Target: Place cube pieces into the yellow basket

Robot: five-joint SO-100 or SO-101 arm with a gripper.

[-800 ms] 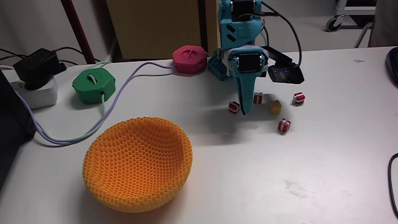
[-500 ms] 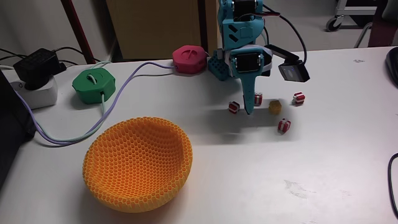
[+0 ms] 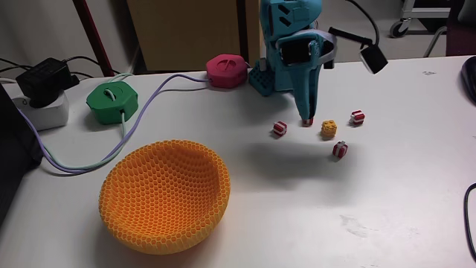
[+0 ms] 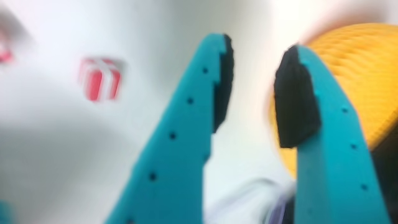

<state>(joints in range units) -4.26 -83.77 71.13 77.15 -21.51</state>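
Several tiny cube pieces lie on the white table right of centre in the fixed view: red-and-white ones (image 3: 280, 128) (image 3: 358, 116) (image 3: 340, 150) and a yellow-orange one (image 3: 329, 128). My teal gripper (image 3: 306, 115) points down, its tip just above and partly hiding another red-and-white cube (image 3: 308, 122). In the wrist view the gripper (image 4: 255, 62) is open by a narrow gap, with nothing between the black pads (image 4: 295, 99). A blurred red-and-white cube (image 4: 99, 79) lies to its left. The yellow basket (image 3: 149, 216) stands at the front left, apart from the cubes, and its wall (image 4: 354, 93) shows behind the right finger.
A green puck (image 3: 111, 101) and a pink puck (image 3: 227, 70) with cables lie at the back, beside a white power strip (image 3: 37, 110) holding a black adapter. The arm's base (image 3: 268, 78) stands behind the cubes. A cable enters at the right edge (image 3: 470, 216).
The gripper has swung right, from between two red-and-white cubes to just above the right-hand one. The wrist camera has lifted and turned. No cube has moved.
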